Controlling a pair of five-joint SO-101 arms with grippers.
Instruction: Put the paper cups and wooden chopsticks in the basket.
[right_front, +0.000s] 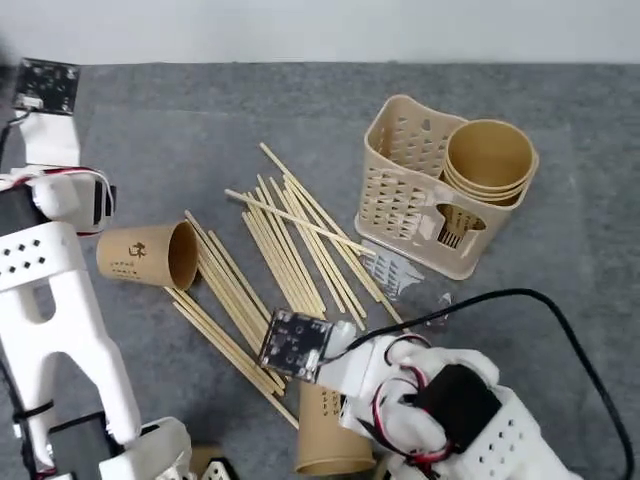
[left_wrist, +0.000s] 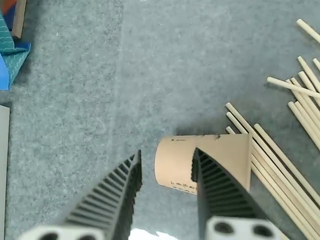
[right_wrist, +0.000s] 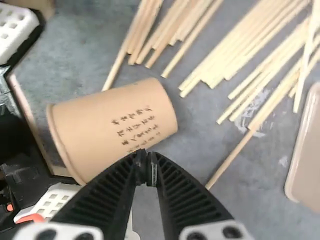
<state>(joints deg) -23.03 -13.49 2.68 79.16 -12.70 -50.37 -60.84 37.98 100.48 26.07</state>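
High view, bottom edge: the right arm sits low and centre-right. It's a white plastic shell with red and black wires poking out.
Right gripper: dark ridged jaws pinched together with nothing between them. The tips are right at the side wall of the near cup; can't tell if they actually touch.
Near cup: tan paper, tapered, with small dark print on the wall. It lies on its side at bottom centre, partly tucked under the right arm.
Cable: black, arcs up from the right arm and drops off toward the lower right.
Left arm: white, runs up the left edge.
Left gripper: dark saw-tooth jaws partly open and empty. One jaw blocks part of the left cup from its own camera.
Left cup: same tan paper, on its side at mid left, mouth facing the chopsticks just beside it.
Chopsticks: thin, straight, pale wood. They're scattered loose across the centre, mostly on a diagonal, a few crossing.
Wrapper: clear crinkly plastic, flat just below the basket.
Basket: beige plastic with rounded corners and perforated walls, upright at upper right.
Stacked cups: tan paper, nested, standing in the basket's right end.
Mat: grey, fuzzy like felt, under everything.
Wall: plain pale strip along the top.
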